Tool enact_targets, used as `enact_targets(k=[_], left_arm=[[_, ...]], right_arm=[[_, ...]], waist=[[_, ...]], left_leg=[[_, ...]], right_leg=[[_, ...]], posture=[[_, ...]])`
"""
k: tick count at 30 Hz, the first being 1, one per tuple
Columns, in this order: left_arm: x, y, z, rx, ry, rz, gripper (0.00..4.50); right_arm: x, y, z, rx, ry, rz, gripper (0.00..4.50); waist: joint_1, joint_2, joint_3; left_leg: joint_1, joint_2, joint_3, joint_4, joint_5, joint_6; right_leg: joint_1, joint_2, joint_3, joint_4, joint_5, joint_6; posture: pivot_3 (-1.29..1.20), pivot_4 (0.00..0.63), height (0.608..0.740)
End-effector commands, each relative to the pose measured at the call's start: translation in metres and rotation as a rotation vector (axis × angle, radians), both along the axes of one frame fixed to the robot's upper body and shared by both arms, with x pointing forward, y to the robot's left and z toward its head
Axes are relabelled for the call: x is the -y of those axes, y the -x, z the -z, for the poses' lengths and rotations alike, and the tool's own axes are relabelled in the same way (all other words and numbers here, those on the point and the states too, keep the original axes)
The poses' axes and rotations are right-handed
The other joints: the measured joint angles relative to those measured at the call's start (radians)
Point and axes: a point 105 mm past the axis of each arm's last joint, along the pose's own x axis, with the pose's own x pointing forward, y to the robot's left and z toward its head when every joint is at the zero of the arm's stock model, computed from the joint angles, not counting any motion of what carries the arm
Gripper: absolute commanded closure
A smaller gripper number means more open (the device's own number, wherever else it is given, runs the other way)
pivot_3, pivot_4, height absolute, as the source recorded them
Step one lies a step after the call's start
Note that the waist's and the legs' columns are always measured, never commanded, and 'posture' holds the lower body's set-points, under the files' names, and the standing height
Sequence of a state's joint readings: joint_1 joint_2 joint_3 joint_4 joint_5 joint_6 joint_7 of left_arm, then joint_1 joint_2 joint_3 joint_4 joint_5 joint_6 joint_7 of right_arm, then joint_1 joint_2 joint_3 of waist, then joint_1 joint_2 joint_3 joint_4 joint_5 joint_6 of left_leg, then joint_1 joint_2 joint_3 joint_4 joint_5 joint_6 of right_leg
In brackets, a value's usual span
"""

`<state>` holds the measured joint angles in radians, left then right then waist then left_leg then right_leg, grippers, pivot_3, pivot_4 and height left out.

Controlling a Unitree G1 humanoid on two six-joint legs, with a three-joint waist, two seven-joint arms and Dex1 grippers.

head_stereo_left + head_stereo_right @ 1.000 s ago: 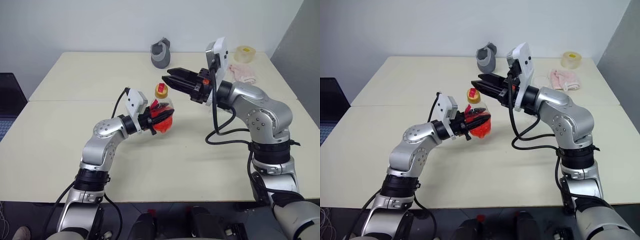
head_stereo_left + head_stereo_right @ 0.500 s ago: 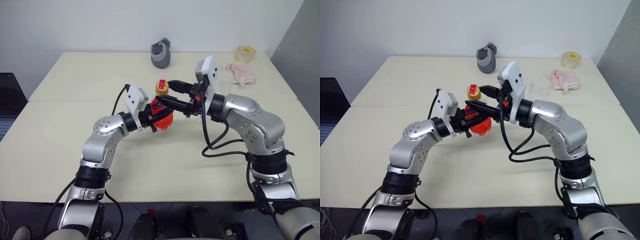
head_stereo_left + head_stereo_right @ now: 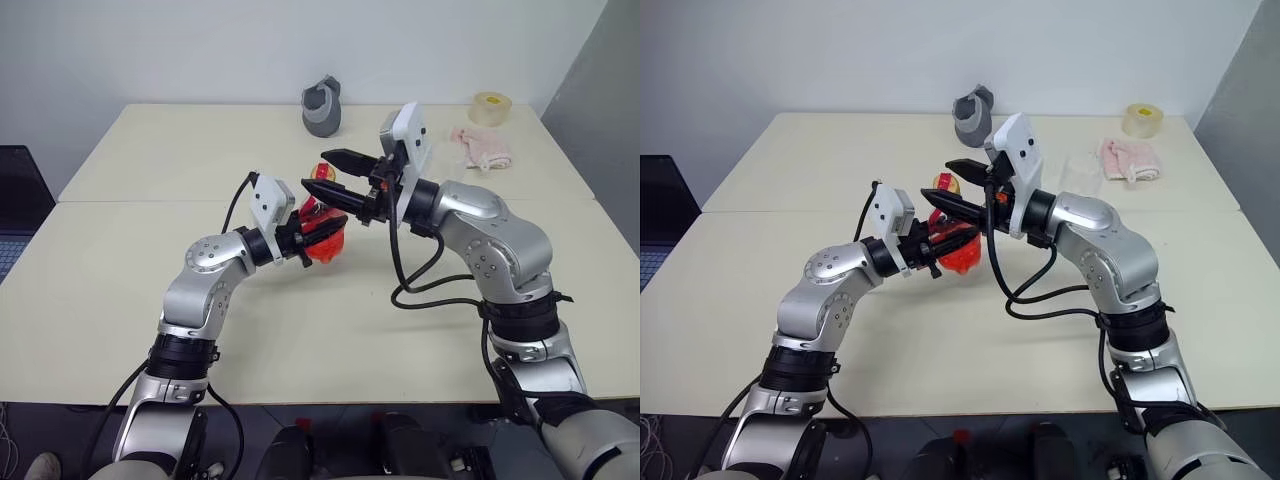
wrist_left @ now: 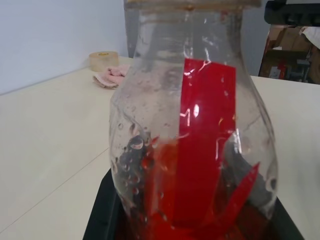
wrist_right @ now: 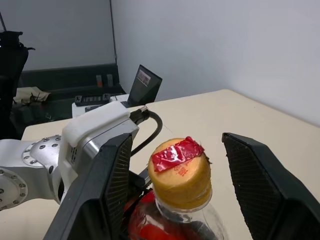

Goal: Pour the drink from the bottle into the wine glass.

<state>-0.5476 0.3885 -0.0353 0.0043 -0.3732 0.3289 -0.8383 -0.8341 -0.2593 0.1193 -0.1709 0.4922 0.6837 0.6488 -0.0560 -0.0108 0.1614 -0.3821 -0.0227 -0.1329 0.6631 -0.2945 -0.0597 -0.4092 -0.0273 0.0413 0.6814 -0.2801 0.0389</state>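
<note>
My left gripper is shut on the bulbous base of the bottle, holding it upright above the table. The red drink lies in the bottle's lower part behind the red label. My right gripper is open, with one finger on each side of the yellow-orange cap and a gap on both sides. The wine glass stands on the table behind my right arm, partly hidden by it.
A grey cup-like object stands at the table's far edge. A tape roll and a pink cloth lie at the far right. A dark laptop sits beyond the table's left edge.
My right gripper has come in from the right of the bottle, opened wider and now straddles the cap. The left gripper has kept the bottle in place.
</note>
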Motion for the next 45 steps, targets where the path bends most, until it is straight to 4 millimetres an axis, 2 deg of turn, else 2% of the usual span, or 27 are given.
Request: enact_targets(k=[1, 2, 4, 9, 20, 26, 32, 34, 36, 45], left_arm=[[0.003, 0.004, -0.018, 0.069, 0.024, 0.015, 3.08], [0.003, 0.004, -0.019, 0.069, 0.024, 0.015, 3.08], [0.003, 0.003, -0.019, 0.070, 0.025, 0.014, 3.08], [0.003, 0.003, -0.020, 0.071, 0.026, 0.013, 3.08], [0.002, 0.003, -0.021, 0.068, 0.024, 0.014, 3.08], [-0.006, 0.014, -0.012, 0.050, 0.007, 0.008, 3.08], [-0.011, 0.019, -0.011, 0.043, 0.008, -0.017, 3.08], [-0.014, 0.021, -0.010, 0.041, 0.012, -0.031, 3.08], [-0.016, 0.024, -0.009, 0.038, 0.018, -0.044, 3.08], [-0.016, 0.029, -0.009, 0.034, 0.045, -0.078, 3.08]], right_arm=[[-0.003, 0.005, -0.014, 0.061, -0.021, -0.017, 1.46], [-0.004, 0.006, -0.014, 0.061, -0.020, -0.019, 1.46], [-0.004, 0.006, -0.013, 0.063, -0.016, -0.023, 1.84], [-0.004, 0.006, -0.013, 0.069, -0.017, -0.022, 3.38], [0.001, 0.004, -0.022, 0.073, -0.032, -0.015, 3.44], [0.018, 0.012, -0.031, 0.039, -0.013, -0.038, 3.44], [0.029, 0.031, -0.036, -0.011, 0.016, -0.088, 3.44], [0.036, 0.037, -0.029, -0.032, 0.040, -0.080, 3.44], [0.049, 0.039, -0.013, -0.069, 0.072, -0.019, 3.44], [0.122, 0.017, 0.065, -0.164, 0.092, 0.553, 3.44]], waist=[[0.000, 0.000, 0.000], [0.000, 0.000, 0.000], [0.000, 0.000, 0.000], [0.000, 0.000, 0.000], [0.000, 0.000, 0.000], [0.000, 0.000, 0.000], [0.001, 0.000, 0.000], [0.002, 0.000, 0.000], [0.005, 0.000, 0.000], [0.023, -0.001, 0.000]], left_leg=[[0.000, 0.000, 0.000, 0.000, 0.000, 0.000], [0.000, 0.000, 0.000, 0.000, 0.000, 0.000], [0.000, 0.000, 0.000, 0.000, 0.000, 0.000], [0.000, 0.000, 0.000, 0.000, 0.000, 0.000], [0.000, 0.000, 0.000, 0.000, 0.000, 0.000], [0.000, 0.000, 0.000, 0.000, 0.000, 0.000], [0.000, 0.001, 0.000, 0.000, -0.001, 0.002], [0.000, 0.001, 0.000, 0.000, -0.001, 0.003], [0.000, 0.001, -0.001, 0.000, -0.002, 0.003], [0.000, 0.000, 0.001, 0.000, -0.001, 0.003]], right_leg=[[0.000, 0.000, 0.000, 0.000, 0.000, 0.000], [0.000, 0.000, 0.000, 0.000, 0.000, 0.000], [0.000, 0.000, 0.000, 0.000, 0.000, 0.000], [0.000, 0.000, 0.000, 0.000, 0.000, 0.000], [0.000, 0.000, 0.000, 0.000, 0.000, 0.000], [0.000, 0.000, 0.000, 0.000, 0.000, 0.000], [0.000, -0.001, 0.000, 0.000, 0.000, 0.000], [0.000, -0.001, 0.000, 0.000, 0.000, 0.000], [0.001, -0.001, 0.000, -0.001, 0.000, 0.000], [0.002, -0.002, 0.000, -0.001, 0.000, 0.000]], posture=[[0.00, 0.150, 0.740], [0.00, 0.150, 0.740], [0.00, 0.150, 0.740], [0.00, 0.150, 0.740], [0.00, 0.150, 0.740], [0.00, 0.150, 0.740], [0.00, 0.150, 0.740], [0.00, 0.150, 0.740], [0.00, 0.150, 0.740], [0.00, 0.150, 0.740]])
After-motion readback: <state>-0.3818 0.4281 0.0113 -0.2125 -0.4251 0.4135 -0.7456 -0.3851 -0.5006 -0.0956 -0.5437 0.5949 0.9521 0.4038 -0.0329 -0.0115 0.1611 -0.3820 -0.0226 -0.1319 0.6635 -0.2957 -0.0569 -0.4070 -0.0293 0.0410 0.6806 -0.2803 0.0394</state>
